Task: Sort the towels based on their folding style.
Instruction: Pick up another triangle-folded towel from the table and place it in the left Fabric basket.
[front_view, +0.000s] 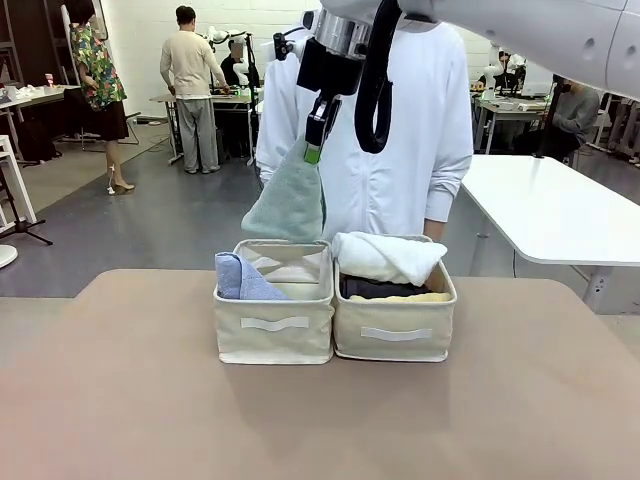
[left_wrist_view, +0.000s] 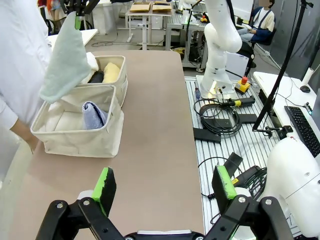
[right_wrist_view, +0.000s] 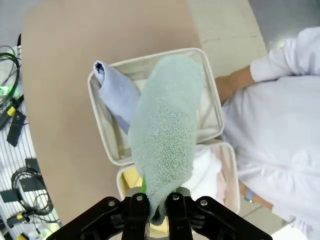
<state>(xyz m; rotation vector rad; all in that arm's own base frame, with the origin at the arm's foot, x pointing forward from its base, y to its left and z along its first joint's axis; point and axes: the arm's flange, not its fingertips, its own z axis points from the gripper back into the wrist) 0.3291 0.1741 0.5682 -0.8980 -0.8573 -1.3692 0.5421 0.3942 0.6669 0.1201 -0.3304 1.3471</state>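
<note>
Seen from its wrist, the robot's left gripper (left_wrist_view: 164, 186) hangs released over the bare near side of the tan tabletop (front_view: 120, 400), green pads spread wide with nothing between them. At 11 o'clock from it stand two beige fabric bins, touching side by side, each with a plain white strip sewn across its front.

In the left-hand beige bin (front_view: 275, 340), a light blue folded terry towel (front_view: 240, 278) leans against the 9 o'clock wall. At 12 o'clock above that bin, the right gripper (front_view: 315, 140) is clenched on one corner of a sage-green folded terry towel (front_view: 290, 205), which dangles as a soft triangle with its lower edge just over the bin's back rim, clear of the blue one.

At 3 o'clock, the right-hand beige bin (front_view: 395, 345) holds rolled towels: a white terry roll (front_view: 385, 257) lies on top, with a dark grey roll (front_view: 375, 288) and a yellow roll (front_view: 410, 297) beneath it.

A person in a white long-sleeved top (front_view: 400, 130) stands at the far edge of the table, right behind the bins.
</note>
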